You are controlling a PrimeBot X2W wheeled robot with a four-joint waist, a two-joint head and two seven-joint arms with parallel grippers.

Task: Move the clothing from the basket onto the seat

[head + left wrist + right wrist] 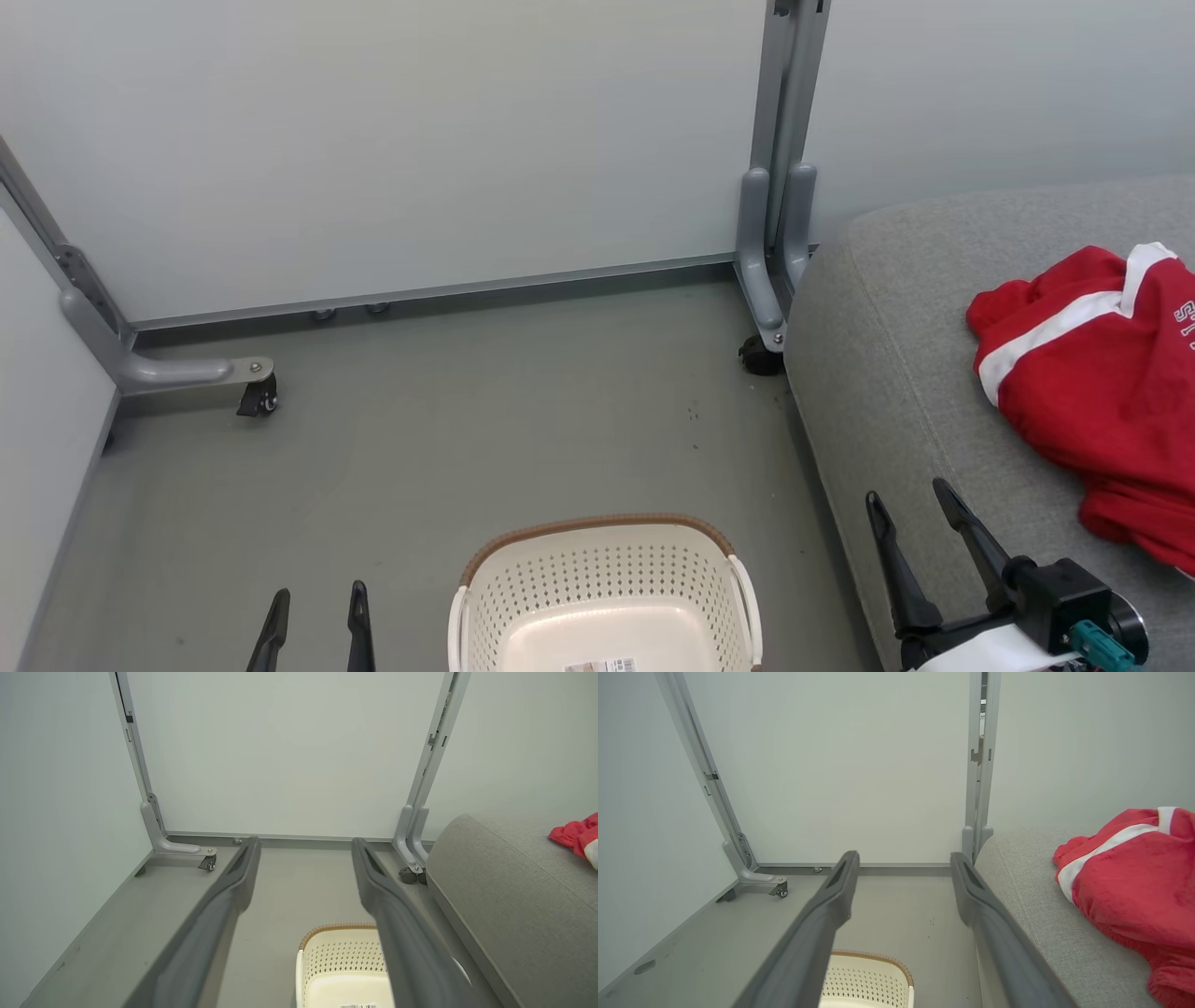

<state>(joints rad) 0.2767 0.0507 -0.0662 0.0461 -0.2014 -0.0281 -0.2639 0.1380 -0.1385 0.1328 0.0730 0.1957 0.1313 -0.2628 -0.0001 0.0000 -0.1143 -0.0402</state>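
The red clothing [1092, 383] with white stripes lies bunched on the grey seat [896, 373] at the right; it is also seen as clothing [1134, 886] in the right wrist view and as clothing [577, 835] at the left wrist view's edge. The cream basket [607, 597] stands on the floor at bottom centre, with nothing but a small label in its visible part. My right gripper [910, 509] is open over the seat's front edge, left of the clothing. My left gripper [317, 602] is open above the floor, left of the basket. Both hold nothing.
Pale partition walls close off the back and left. A grey frame leg with a castor [257, 397] stands at the left, and another castor [761, 355] sits by the seat's far corner. Grey floor [513, 420] lies between the basket and the wall.
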